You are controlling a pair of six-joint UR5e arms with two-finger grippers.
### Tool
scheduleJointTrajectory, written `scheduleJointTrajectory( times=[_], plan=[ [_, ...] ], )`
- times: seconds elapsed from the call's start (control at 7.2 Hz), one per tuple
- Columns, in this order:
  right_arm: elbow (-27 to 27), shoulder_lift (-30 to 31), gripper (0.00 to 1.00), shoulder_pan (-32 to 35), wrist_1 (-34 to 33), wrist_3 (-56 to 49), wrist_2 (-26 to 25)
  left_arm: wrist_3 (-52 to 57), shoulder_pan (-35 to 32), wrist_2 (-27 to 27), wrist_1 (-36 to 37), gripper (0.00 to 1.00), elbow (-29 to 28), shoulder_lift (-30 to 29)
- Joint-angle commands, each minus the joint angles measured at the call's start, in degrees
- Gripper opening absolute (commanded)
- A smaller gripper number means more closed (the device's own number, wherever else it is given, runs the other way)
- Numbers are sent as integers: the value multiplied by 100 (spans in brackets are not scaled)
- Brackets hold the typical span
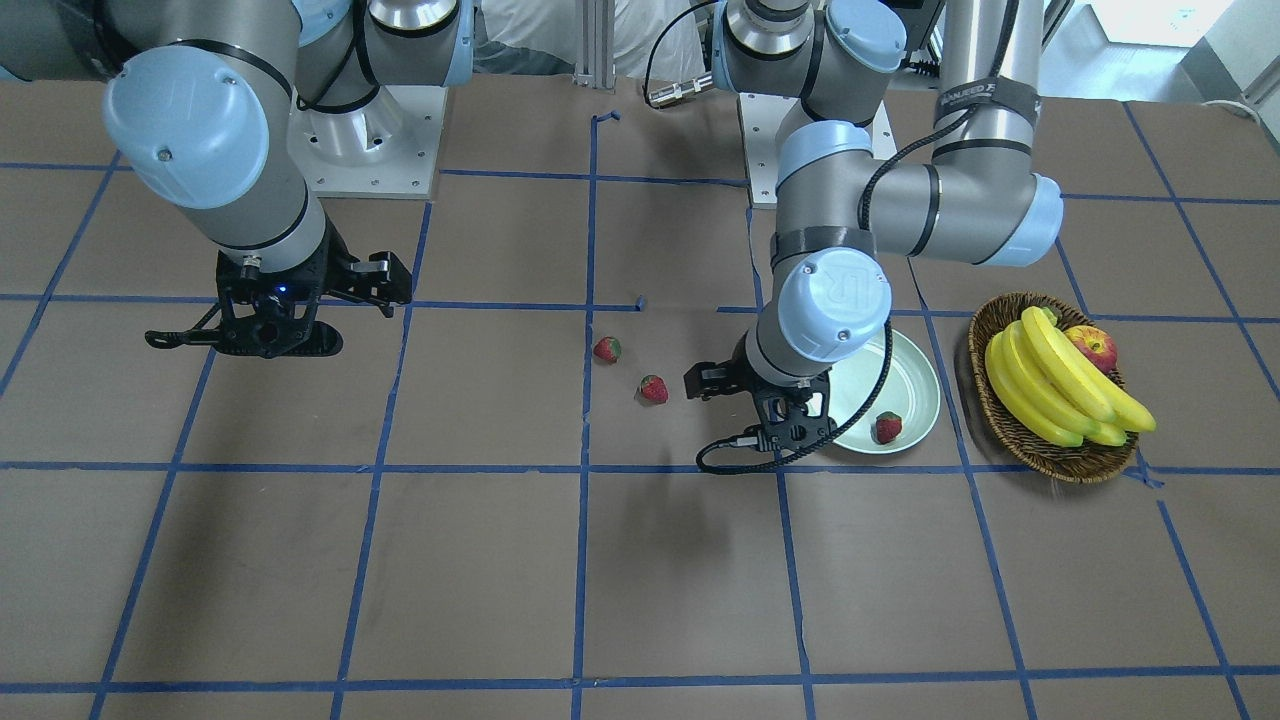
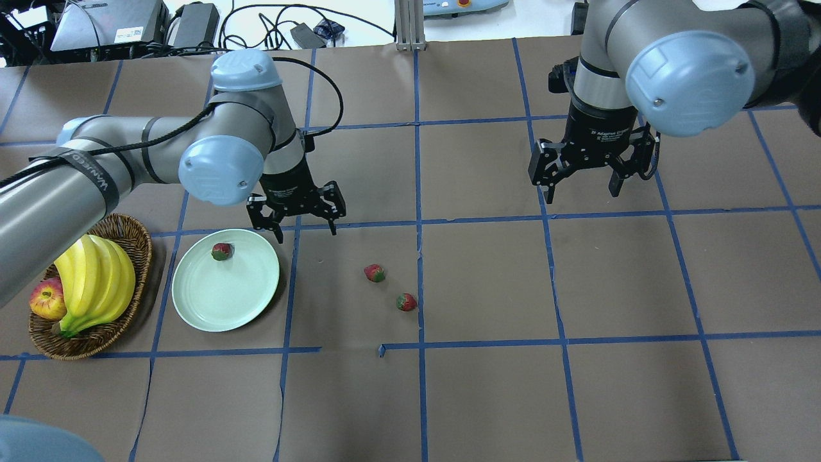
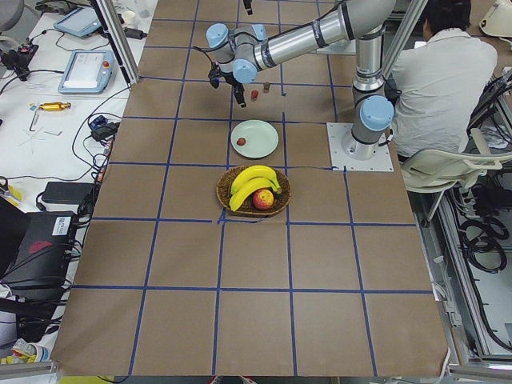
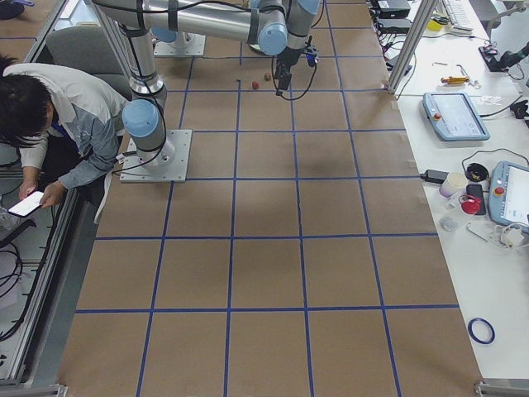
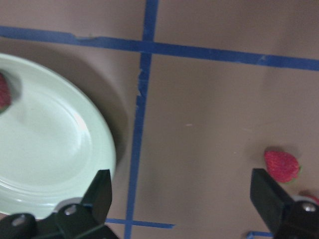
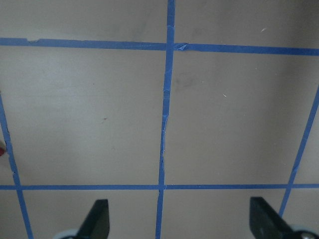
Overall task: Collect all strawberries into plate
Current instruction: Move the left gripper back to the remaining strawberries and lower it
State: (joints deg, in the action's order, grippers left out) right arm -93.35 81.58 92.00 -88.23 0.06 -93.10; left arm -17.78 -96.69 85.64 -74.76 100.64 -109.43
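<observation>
Overhead exterior view takes in one brown desk [image 2: 487, 398] gridded with blue tape, and two arms over it. The left arm [image 2: 128, 147] holds its jaws spread wide and empty above the desk, just beside the plate's rim on the side facing the loose strawberries. The right arm [image 2: 603, 83] hangs well apart from the plate, across the desk's middle; its jaws are likewise spread and hold nothing.

One wicker basket [image 2: 38, 340] sits just beside the plate [image 2: 211, 308], on the side away from the loose fruit. One pale green plate lies flat on the desk. The basket holds one bunch of bananas [image 2: 96, 282] and one apple [image 2: 46, 301].

Strawberries number three. One strawberry [image 2: 222, 251] lies on the plate near its rim. The second [image 2: 374, 273] rests on the desk near the plate, and the third [image 2: 406, 301] just past it, farther from the plate.

In the front-facing view the left wrist covers part of the plate. The left wrist view cuts off the plated berry at its edge, and one jaw finger hides most of a desk berry.
</observation>
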Motion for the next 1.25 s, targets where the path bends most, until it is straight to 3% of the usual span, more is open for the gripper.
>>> scheduleJointTrajectory(
  times=[0.0, 0.69, 0.83, 0.97, 1.11],
  plan=[
    [-7, -19, 100, -7, -1, 12, 2, -1084, -244, -758, 487, 100, 156, -174],
    [-7, -98, 100, 2, -54, 169, 11, -1562, -543, -759, 585, 98, 359, -588],
    [1, -115, 100, 2, -63, 83, 2, -1553, -561, -759, 594, 94, 359, -641],
    [-7, -142, 100, -15, -63, 91, 11, -1544, -570, -768, 594, 82, 359, -685],
    [1, -142, 100, -15, -63, 91, 11, -1536, -596, -759, 594, 60, 359, -702]
  ],
)
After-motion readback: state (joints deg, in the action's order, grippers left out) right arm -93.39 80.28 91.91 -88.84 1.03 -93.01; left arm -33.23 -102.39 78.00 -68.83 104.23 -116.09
